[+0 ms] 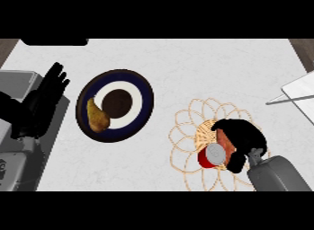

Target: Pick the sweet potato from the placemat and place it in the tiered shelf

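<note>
We curl our right hand (242, 137) with fingers clamped on the sweet potato (226, 144), over the placemat (186, 121), to lift it toward the shelf (305, 92); left hand (36, 105) rests with fingers apart.

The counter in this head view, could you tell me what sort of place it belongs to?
Most likely a kitchen: a pale counter carries a plate with a pear, a woven placemat and a tiered shelf at the right edge.

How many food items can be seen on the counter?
2. A pear lies on the dark plate, on its left part. A sweet potato is on the woven placemat, mostly hidden by the curled right hand, which may hide more.
</note>
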